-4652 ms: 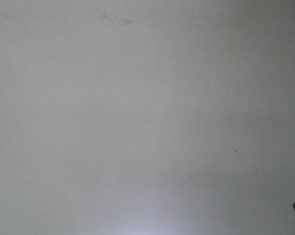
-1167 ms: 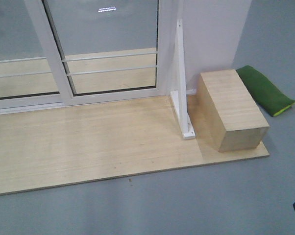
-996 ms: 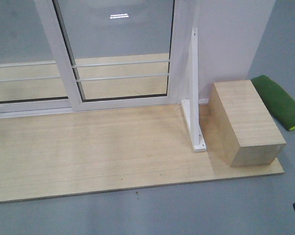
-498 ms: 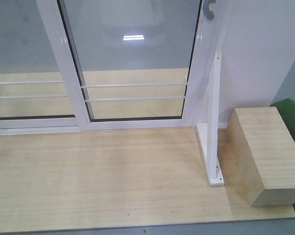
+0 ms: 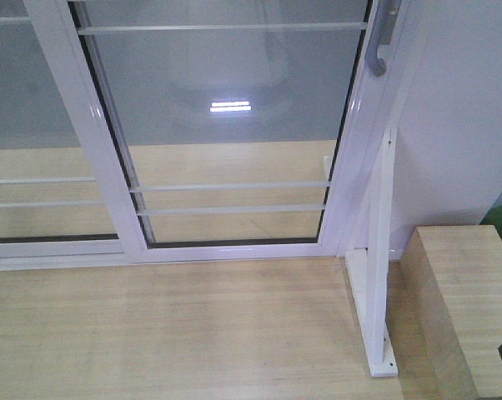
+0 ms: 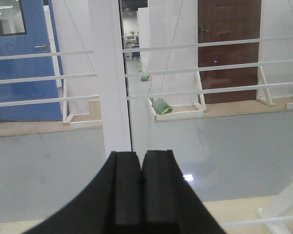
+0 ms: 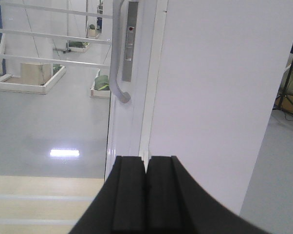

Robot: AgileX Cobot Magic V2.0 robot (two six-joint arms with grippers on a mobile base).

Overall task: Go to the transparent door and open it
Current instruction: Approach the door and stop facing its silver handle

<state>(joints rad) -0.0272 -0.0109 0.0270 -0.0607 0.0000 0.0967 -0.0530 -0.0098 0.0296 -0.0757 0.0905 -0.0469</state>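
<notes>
1. While facing the door (image 5: 226,125), stood close, with handle (image 7: 116,48) upright on its right stile.
2. Hung just up-left of the right gripper (image 7: 146,163), pressed closed; nearer than the left gripper (image 6: 140,158), likewise closed.

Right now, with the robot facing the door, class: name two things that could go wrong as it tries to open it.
1. The right claw is shut and sits below the handle; reaching up like that, it could knock the handle instead of gripping it.
2. The white brace and wooden box stand by the handle side of the transparent door; rolling closer, the robot may clip them.
</notes>
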